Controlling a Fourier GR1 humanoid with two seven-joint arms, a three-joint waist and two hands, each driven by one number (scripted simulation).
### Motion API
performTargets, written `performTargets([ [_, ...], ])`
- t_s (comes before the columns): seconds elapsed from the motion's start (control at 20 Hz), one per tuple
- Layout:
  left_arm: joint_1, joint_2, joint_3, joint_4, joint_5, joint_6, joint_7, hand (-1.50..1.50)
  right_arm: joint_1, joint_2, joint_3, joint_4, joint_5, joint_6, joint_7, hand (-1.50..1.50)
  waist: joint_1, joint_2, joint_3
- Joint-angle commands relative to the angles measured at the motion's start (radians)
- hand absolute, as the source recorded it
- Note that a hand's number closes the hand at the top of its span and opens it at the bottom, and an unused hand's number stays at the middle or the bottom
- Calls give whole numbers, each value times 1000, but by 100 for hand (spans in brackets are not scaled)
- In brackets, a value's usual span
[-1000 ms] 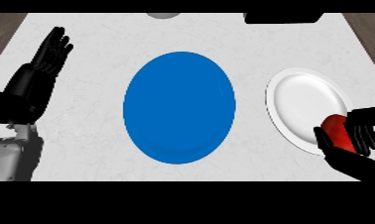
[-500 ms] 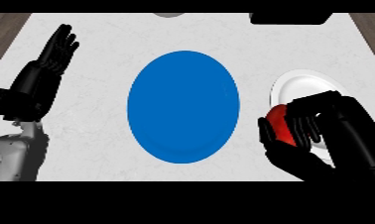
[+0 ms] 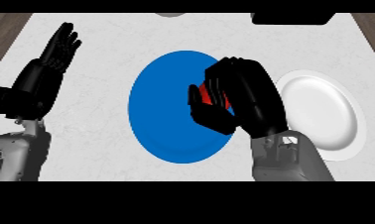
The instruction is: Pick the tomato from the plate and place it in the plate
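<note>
Over the blue plate: my right hand (image 3: 238, 100) hung above the right part of the blue plate (image 3: 164, 119), with my grey forearm (image 3: 289, 161) coming in from the near edge just right of centre.
Right hand's hold: my fingers and thumb were curled round the tomato (image 3: 209, 95), closed on it from both sides.
Tomato: only a small red patch showed between my thumb and fingers; the hand hid everything else. It sat over the blue plate's right part, but I could not tell whether it touched the plate or was held clear of it.
Blue plate: it lay at the middle of the counter (image 3: 102, 34), a tall oval from this angle, its right rim hidden under my hand.
White plate: the white plate (image 3: 330, 106) lay just right of the blue one, near it, with my wrist crossing its left rim. Nothing lay on the part that showed.
Left hand: my left hand (image 3: 55, 57) was at the far left of the counter, fingers straight and pointing away, holding nothing.
Far edge: a dark object (image 3: 293, 18) sat at the far right of the counter and a grey one (image 3: 170, 15) at the far middle, both cut off by the view.
</note>
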Motion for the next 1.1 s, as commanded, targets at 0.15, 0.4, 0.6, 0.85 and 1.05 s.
performTargets([
  [0.15,6,3,12,-25,5,-18,21,0,-170,31,87,346,20,-178,23,150,4,0,0],
  [0.4,22,-2,22,13,-3,-36,-57,0,-239,31,125,607,-15,-327,-70,150,8,3,0],
  [0.6,-25,1,24,27,3,-34,-2,0,-240,32,189,706,-156,-490,-20,150,18,6,1],
  [0.85,-28,-12,16,58,-8,-41,-41,0,-379,32,259,876,-389,-574,-81,-150,39,10,1],
  [1.05,-42,-23,8,49,-29,-17,-22,0,-396,32,204,914,-507,-634,-256,-150,33,10,1],
])
